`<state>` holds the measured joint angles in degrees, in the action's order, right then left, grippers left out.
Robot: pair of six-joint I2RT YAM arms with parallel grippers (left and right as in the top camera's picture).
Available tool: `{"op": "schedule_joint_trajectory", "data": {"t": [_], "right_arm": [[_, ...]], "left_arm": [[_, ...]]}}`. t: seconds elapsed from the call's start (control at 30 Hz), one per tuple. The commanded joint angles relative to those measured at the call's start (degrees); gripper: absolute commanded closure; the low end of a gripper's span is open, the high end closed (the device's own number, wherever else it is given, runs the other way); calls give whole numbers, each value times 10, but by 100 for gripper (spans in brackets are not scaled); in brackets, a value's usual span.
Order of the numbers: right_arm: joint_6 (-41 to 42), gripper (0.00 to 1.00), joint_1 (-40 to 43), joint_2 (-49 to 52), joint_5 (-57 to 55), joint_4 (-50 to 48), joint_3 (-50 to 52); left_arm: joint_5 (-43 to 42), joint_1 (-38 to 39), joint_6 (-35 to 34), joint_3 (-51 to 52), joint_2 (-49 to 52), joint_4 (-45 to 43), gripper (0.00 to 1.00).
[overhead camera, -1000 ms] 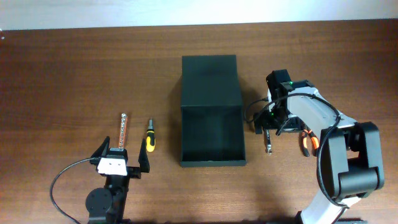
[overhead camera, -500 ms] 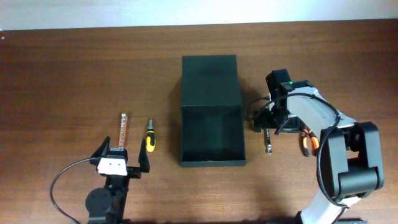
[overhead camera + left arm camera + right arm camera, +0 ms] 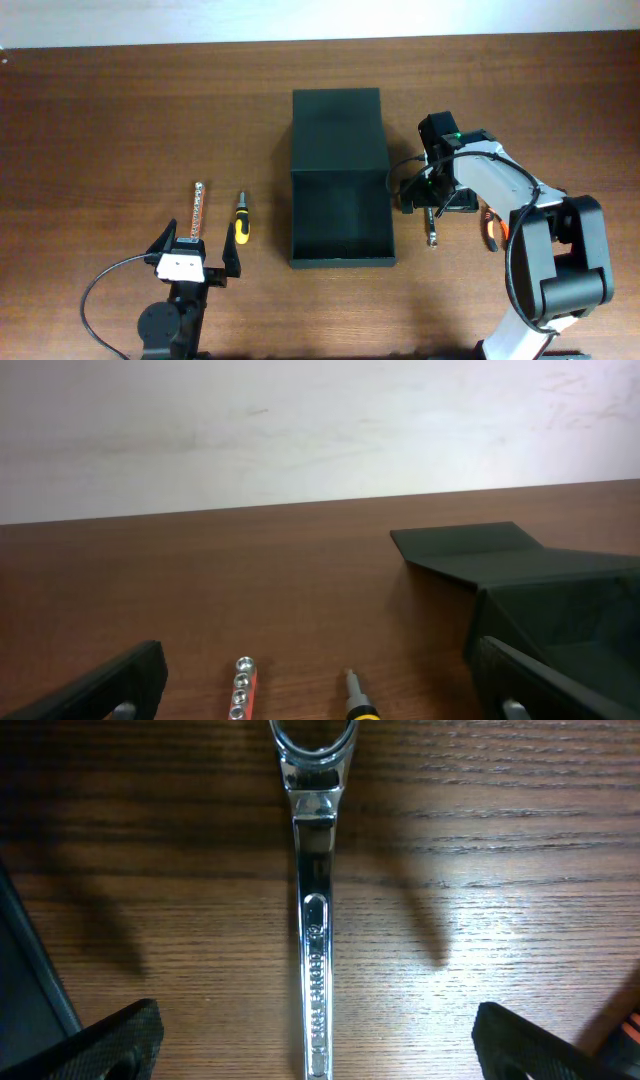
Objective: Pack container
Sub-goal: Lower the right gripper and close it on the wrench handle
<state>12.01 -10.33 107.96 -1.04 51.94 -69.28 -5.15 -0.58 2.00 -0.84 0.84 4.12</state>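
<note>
Centre of the table, there's the container, a dark box sitting square, with its long axis running from the far edge toward the arm bases. The flap lid is thrown back flat on the far side and the open tray faces up on the near side; nothing shows inside it. Over on the left, a silver-and-red socket rail and a yellow-and-black screwdriver lie side by side, apart from each other, both parallel to the box and well clear of its left wall. Just in front of them sits the left gripper, jaws spread wide and holding nothing. Now the right side: the right gripper hangs low just beside the box's right wall, directly over a chrome wrench. From the wrist camera, that wrench lies flat on the wood, ring end pointing away. The fingers stand wide apart either side of it, so it isn't clamped. The wrench runs lengthwise along the box, and the dark wall crowds the left edge of that view. Orange-handled pliers peek out farther right, partly hidden under the arm.
</note>
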Motion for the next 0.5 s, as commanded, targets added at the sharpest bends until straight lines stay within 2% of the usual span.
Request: {"op": "schedule_joint_trajectory", "data": {"t": [0.0, 0.47], "right_arm": [[5, 1, -5, 5, 4, -3, -11], [5, 1, -5, 24, 4, -10, -11]], "left_arm": [[4, -4, 9, 3, -5, 2, 1], [4, -4, 9, 3, -5, 2, 1]]}}
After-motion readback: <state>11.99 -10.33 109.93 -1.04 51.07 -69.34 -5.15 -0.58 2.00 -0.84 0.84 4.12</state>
